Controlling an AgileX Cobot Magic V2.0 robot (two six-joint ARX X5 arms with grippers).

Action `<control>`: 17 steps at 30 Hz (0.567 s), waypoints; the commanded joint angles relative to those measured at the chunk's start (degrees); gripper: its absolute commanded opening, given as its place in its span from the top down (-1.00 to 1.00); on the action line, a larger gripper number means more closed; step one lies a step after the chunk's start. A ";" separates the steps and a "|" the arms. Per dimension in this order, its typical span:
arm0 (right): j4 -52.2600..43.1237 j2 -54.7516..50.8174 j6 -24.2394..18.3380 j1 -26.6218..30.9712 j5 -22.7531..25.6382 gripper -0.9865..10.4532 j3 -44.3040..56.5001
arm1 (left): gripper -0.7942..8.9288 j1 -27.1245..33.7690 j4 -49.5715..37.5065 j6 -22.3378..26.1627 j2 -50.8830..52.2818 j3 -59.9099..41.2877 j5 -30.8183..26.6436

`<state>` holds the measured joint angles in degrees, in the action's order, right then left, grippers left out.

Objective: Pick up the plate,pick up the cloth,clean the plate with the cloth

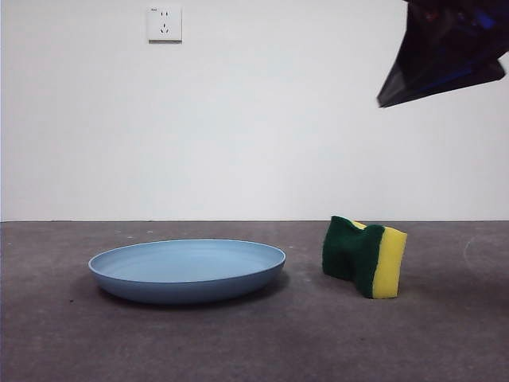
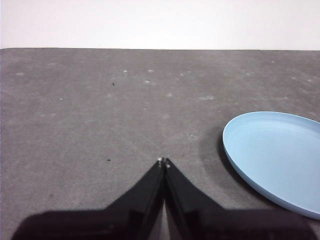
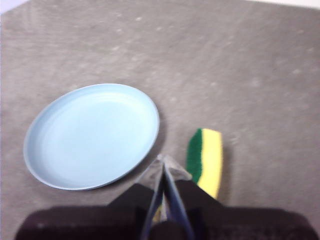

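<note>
blue plate (image 1: 187, 269) flat, sponge (image 1: 364, 255) on edge beside

The plate (image 1: 187, 270) lies flat beside the sponge (image 1: 364, 256), standing on edge.

The front view sits low, near tabletop (image 1: 238, 342) level, facing a white wall with a socket (image 1: 164, 24) at upper left; plate (image 1: 187, 270) and sponge (image 1: 364, 256) stand close. The left wrist camera looks forward across the tabletop, the plate at its right edge. The right wrist camera looks steeply down from higher up. All three share the plate.
</note>
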<state>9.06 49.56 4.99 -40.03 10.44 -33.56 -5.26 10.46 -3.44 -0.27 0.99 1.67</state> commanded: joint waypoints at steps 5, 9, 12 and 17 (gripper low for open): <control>1.55 -9.07 -7.63 9.66 -0.11 0.82 1.18 | 0.84 0.15 -0.09 0.09 0.15 -0.74 -0.11; 1.51 -16.28 -7.02 21.24 -6.62 0.82 3.43 | 0.84 0.15 -0.09 0.09 0.15 -0.74 -0.11; 1.51 -22.14 -7.04 29.53 -11.89 0.82 6.21 | 0.84 0.15 -0.09 0.09 0.15 -0.74 -0.09; 1.14 -31.28 -6.99 37.59 -13.53 0.82 13.03 | 0.84 0.15 -0.09 0.09 0.15 -0.74 -0.11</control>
<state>10.37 19.49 -1.54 -2.98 -2.66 -22.59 -5.23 10.46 -3.46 -0.27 0.99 1.67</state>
